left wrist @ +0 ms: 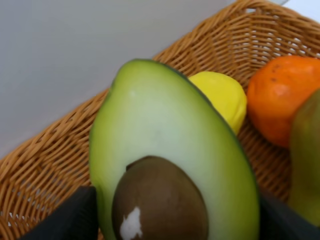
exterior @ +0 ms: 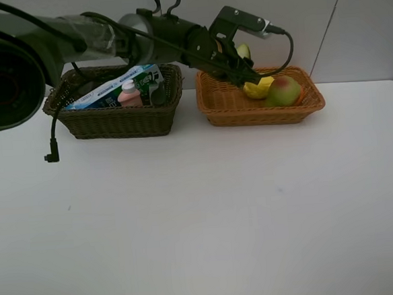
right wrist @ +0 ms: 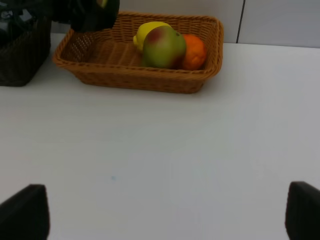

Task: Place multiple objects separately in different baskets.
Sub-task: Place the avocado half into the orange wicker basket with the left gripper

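Note:
My left gripper [exterior: 242, 62] reaches across and hangs over the back left of the light orange-tan basket [exterior: 262, 116], shut on the halved avocado [exterior: 243, 50]. In the left wrist view the avocado [left wrist: 165, 145] fills the frame, cut face and pit showing, between dark fingers [left wrist: 70, 215]. A lemon [exterior: 258, 88], a green-red pear [exterior: 283, 91] and an orange [right wrist: 195, 50] lie in that basket. The dark olive-brown basket [exterior: 114, 123] holds the toothpaste box [exterior: 105, 93], the pink pump bottle [exterior: 129, 93] and a greyish cup [exterior: 157, 93]. My right gripper [right wrist: 162, 215] stands open high over bare table.
Both baskets stand side by side at the back of the white table [exterior: 202, 221], close to the wall. A black cable [exterior: 52, 141] dangles from the left arm in front of the dark basket.

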`<state>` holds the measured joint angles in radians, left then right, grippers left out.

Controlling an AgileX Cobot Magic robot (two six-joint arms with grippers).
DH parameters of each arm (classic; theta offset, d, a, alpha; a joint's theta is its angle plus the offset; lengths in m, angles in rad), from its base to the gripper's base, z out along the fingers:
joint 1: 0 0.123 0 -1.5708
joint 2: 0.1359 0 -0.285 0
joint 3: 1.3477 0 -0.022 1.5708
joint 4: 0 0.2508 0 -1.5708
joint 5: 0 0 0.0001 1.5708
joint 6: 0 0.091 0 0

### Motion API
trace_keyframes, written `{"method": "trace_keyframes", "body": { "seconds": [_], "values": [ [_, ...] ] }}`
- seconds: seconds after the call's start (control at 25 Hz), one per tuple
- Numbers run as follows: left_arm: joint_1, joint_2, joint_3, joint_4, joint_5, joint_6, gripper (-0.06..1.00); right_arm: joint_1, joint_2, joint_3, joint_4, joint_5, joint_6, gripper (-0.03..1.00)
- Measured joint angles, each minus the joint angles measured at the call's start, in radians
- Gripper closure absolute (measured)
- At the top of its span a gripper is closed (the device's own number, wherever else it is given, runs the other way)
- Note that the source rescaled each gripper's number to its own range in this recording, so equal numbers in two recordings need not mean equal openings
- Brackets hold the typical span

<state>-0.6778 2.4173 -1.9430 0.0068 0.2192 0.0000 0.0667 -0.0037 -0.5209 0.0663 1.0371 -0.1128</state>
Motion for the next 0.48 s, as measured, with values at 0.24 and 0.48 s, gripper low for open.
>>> {"method": "trace_keyframes", "body": {
  "seconds": [0.24, 0.48],
  "values": [
    [0.014, 0.033, 0.0, -0.007, -0.038, 0.0, 0.17, 0.0, 0.0, 0.0, 0.0, 0.0, 0.0, -0.03],
    [0.016, 0.049, 0.0, -0.012, -0.05, 0.0, 0.17, 0.0, 0.0, 0.0, 0.0, 0.0, 0.0, -0.03]
  ]
}}
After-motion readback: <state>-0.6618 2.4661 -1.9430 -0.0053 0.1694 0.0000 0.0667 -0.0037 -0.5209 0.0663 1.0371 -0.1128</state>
